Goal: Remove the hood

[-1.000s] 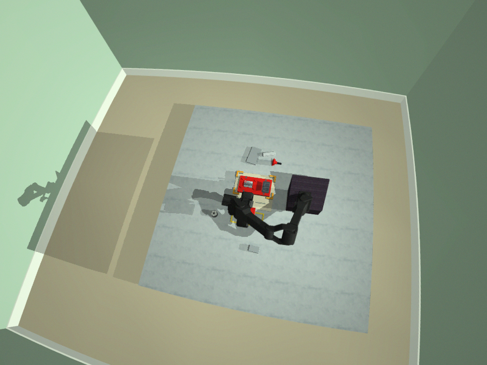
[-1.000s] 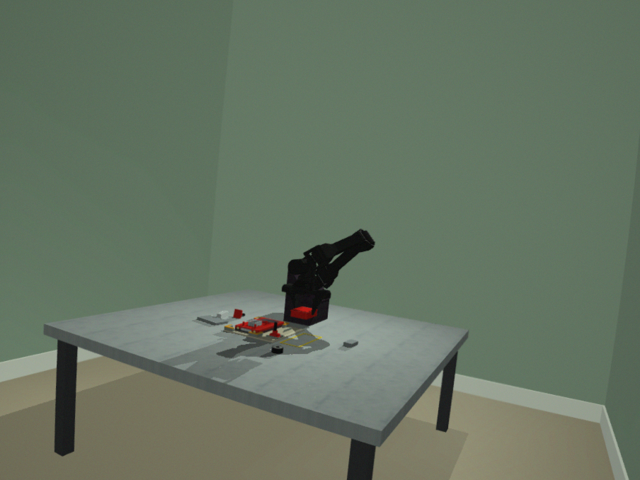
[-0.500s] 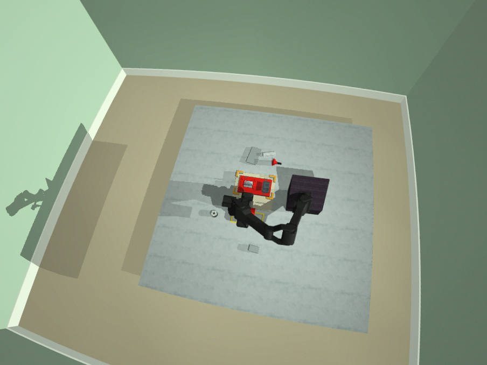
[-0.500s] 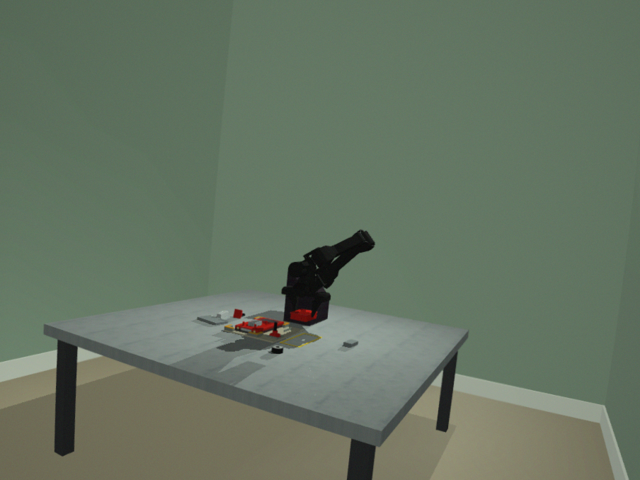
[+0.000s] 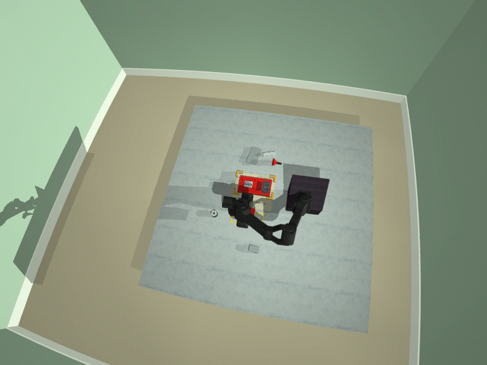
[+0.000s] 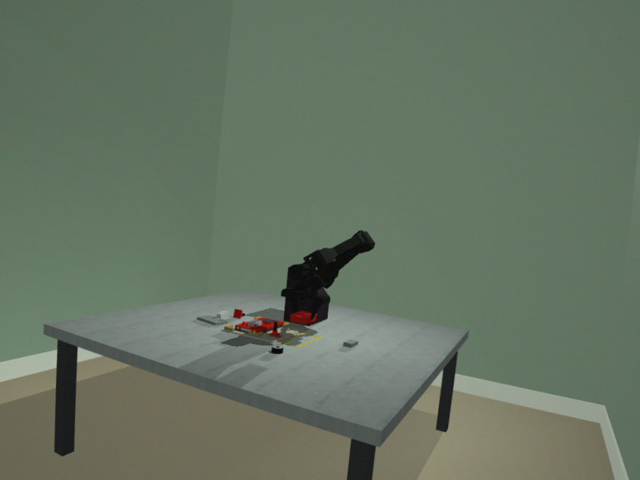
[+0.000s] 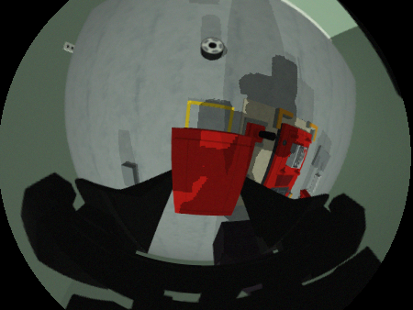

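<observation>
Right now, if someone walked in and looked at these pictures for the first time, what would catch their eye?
The bright red hood clamped in the black gripper, filling the middle of the wrist view, jaws shut on it. Next, the red toy car on its pale orange-cornered pad at the centre of the grey table, right beside the arm. Then the yellow marked area just beyond the hood.

Overhead, side and wrist views; shared table [image 6: 330, 382].
</observation>
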{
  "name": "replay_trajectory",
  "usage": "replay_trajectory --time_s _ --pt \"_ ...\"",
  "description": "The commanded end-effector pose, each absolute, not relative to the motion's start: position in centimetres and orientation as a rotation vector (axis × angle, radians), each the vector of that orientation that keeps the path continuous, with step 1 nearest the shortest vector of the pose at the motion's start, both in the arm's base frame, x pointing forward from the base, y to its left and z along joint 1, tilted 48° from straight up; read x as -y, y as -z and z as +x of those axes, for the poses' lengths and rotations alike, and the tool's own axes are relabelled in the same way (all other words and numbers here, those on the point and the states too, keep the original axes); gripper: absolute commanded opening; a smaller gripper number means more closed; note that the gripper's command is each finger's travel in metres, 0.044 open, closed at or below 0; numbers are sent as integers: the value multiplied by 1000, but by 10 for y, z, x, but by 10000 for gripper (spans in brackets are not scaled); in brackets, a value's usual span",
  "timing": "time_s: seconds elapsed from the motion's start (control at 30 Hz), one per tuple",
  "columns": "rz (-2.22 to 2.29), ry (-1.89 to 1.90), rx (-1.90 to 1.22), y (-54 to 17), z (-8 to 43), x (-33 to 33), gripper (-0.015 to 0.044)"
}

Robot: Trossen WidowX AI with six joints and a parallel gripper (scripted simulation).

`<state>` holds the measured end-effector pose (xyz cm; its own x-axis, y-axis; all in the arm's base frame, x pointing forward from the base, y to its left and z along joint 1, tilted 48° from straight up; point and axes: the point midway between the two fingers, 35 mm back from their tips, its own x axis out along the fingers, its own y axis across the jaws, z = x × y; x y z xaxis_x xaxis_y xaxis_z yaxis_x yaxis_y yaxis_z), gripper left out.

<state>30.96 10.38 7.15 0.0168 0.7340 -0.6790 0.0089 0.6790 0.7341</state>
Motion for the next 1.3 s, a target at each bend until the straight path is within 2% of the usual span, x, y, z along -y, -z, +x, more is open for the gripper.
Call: replay_trajectory --time_s 0.0,1.27 --pt "661 -628 -1462 -69 310 -105 0" --pt "661 -628 -1462 -54 310 -122 0"
